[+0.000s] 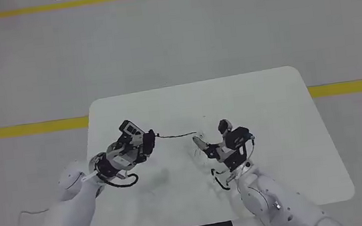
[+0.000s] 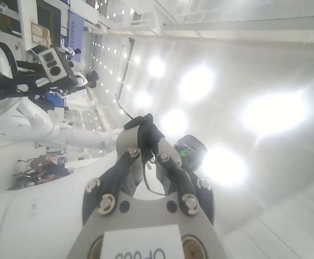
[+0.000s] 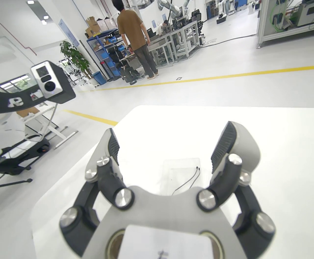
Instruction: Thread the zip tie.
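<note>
My left gripper (image 1: pixel 149 141) hangs over the left middle of the white table (image 1: pixel 267 103), shut on a thin black zip tie (image 1: pixel 177 135). The tie's free end runs right towards my right gripper (image 1: pixel 201 143), which stands open a short way off. In the left wrist view the fingertips (image 2: pixel 137 127) pinch the black zip tie (image 2: pixel 120 105), and a loop of it hangs back towards the palm. In the right wrist view, my right gripper (image 3: pixel 169 139) has its ribbed fingers spread wide. A thin black strand (image 3: pixel 189 180) shows low between them over the table (image 3: pixel 171 117); whether it is the same tie I cannot tell.
The table's far half and right side are bare white surface. Its rounded edges drop to a grey floor with a yellow line (image 1: pixel 28 128). The left arm's wrist camera block (image 3: pixel 46 81) sits off to one side of my right gripper.
</note>
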You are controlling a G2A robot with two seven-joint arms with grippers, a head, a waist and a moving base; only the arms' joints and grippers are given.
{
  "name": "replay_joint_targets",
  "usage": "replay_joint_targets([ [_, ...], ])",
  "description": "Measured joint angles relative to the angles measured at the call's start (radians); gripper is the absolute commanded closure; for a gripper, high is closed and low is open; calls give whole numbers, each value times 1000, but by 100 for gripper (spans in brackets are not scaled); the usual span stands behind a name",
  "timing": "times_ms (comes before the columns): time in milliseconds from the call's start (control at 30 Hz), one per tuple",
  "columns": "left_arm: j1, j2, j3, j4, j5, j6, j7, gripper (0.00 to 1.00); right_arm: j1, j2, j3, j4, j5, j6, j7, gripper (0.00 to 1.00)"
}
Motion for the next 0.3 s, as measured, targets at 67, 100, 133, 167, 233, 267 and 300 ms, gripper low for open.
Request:
replay_joint_targets([
  [67,-3,0,-1,-4,-7,2,-1,100,-7,0,13,4,-5,4,-2,0],
  [100,-6,0,0,-7,-9,2,-3,100,-12,-1,18,4,-10,7,-1,0],
  [133,-8,0,2,-9,-8,3,-5,100,-14,-1,20,4,-11,9,0,0],
  [167,-9,0,3,-9,-8,3,-6,100,-14,-1,21,4,-11,9,0,0],
  [233,-9,0,3,-9,-7,3,-7,100,-14,-1,21,4,-11,9,1,0],
  [267,-9,0,3,-9,-7,3,-7,100,-14,-1,21,4,-11,9,1,0],
  [300,-9,0,3,-9,-7,3,-6,100,-14,-1,21,4,-11,9,0,0],
])
